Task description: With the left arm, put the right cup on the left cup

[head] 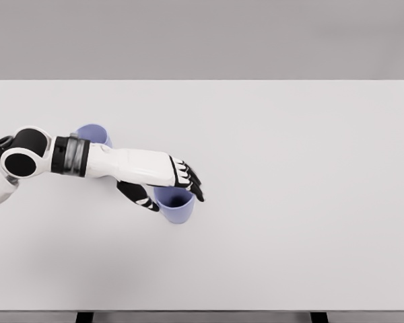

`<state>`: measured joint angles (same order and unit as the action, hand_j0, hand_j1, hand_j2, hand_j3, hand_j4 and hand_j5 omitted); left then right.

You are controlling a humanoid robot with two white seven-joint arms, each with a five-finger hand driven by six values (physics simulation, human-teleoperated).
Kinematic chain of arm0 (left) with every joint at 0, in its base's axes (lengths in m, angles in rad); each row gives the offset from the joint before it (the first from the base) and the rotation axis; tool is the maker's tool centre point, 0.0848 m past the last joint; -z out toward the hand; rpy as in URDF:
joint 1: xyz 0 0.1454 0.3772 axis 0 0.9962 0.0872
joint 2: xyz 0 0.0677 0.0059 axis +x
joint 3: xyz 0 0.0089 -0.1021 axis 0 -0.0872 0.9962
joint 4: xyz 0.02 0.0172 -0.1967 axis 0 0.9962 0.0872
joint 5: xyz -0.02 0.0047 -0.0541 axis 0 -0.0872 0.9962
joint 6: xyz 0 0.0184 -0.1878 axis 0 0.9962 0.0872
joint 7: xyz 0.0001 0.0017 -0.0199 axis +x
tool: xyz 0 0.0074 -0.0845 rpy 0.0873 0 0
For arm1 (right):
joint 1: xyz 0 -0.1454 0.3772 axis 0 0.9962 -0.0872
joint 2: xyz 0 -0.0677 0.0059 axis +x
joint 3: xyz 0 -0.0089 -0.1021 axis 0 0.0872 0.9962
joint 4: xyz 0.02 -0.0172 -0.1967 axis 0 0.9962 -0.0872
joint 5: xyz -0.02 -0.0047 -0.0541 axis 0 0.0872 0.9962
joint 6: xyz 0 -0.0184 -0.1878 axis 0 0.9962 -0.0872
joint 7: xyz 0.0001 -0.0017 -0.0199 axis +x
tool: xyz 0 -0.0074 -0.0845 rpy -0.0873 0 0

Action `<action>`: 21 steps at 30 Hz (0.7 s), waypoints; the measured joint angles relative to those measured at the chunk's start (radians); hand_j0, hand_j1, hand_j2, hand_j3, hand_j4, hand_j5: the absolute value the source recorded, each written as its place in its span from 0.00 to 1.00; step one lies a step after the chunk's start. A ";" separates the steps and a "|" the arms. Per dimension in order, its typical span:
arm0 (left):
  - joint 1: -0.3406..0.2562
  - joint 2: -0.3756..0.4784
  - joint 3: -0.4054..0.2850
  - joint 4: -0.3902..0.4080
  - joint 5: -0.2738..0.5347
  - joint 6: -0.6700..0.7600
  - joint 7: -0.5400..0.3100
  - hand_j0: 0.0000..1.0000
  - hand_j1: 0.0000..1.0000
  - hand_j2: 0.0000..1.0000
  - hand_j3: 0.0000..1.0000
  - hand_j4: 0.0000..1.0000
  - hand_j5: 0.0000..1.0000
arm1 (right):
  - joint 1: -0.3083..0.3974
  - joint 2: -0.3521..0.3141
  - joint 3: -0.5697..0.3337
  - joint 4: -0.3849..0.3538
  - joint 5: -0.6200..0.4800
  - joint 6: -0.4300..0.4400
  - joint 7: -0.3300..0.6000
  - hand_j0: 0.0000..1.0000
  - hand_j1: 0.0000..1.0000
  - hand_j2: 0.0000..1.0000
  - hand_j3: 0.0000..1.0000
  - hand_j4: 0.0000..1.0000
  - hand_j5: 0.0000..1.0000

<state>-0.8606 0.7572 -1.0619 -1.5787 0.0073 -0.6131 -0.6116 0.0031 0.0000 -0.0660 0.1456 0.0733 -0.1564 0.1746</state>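
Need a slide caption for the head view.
Left hand reaches around the right cup on the white table; the left cup sits behind the forearm.

left hand (170, 183) reaching around right cup (175, 205) | left cup (94, 133) behind forearm

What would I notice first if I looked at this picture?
First you would see the white robot arm reaching in from the left over a big white table. Its left hand sits at the rim of a purple cup near the middle, with the fingers curled around the top. A second purple cup peeks out from behind the arm, further left and further back.
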 measured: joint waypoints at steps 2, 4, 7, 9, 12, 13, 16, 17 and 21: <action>0.002 0.001 0.001 0.000 0.001 0.000 0.000 0.57 0.57 0.57 0.57 0.57 0.57 | 0.000 0.000 0.000 0.000 0.000 0.000 0.000 1.00 1.00 1.00 1.00 1.00 1.00; 0.002 0.002 0.002 0.000 0.001 0.000 0.000 0.54 0.54 0.54 0.54 0.54 0.54 | 0.000 0.000 0.000 0.000 0.000 0.000 0.000 1.00 1.00 1.00 1.00 1.00 1.00; -0.008 0.005 0.008 -0.002 0.010 -0.001 0.000 0.54 0.54 0.54 0.54 0.54 0.54 | 0.000 0.000 0.000 0.000 0.000 0.000 0.000 1.00 1.00 1.00 1.00 1.00 1.00; -0.026 0.009 0.021 -0.006 0.025 -0.001 0.000 0.54 0.54 0.54 0.54 0.54 0.54 | 0.000 0.000 0.000 0.000 0.000 0.000 0.000 1.00 1.00 1.00 1.00 1.00 1.00; -0.052 0.030 0.030 -0.014 0.051 0.000 0.000 0.54 0.54 0.54 0.54 0.54 0.54 | 0.000 0.000 0.000 0.000 0.000 0.000 0.000 1.00 1.00 1.00 1.00 1.00 1.00; -0.055 0.037 0.031 -0.016 0.060 0.000 0.000 0.54 0.54 0.54 0.54 0.54 0.54 | 0.000 0.000 0.000 0.000 0.000 0.000 0.000 1.00 1.00 1.00 1.00 1.00 1.00; -0.072 0.059 0.033 -0.021 0.079 0.000 0.000 0.54 0.54 0.54 0.54 0.54 0.54 | 0.000 0.000 0.000 0.000 0.000 0.000 0.000 1.00 1.00 1.00 1.00 1.00 1.00; -0.083 0.068 0.034 -0.024 0.084 -0.001 0.000 0.54 0.54 0.54 0.54 0.54 0.54 | 0.000 0.000 0.000 0.000 0.000 0.000 0.000 1.00 1.00 1.00 1.00 1.00 1.00; -0.110 0.113 0.034 -0.032 0.111 -0.001 0.000 0.54 0.54 0.54 0.54 0.54 0.54 | 0.000 0.000 0.000 0.000 0.000 0.000 0.000 1.00 1.00 1.00 1.00 1.00 1.00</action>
<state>-0.9710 0.8700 -1.0276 -1.6111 0.1183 -0.6139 -0.6115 0.0031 0.0000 -0.0662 0.1456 0.0733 -0.1564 0.1746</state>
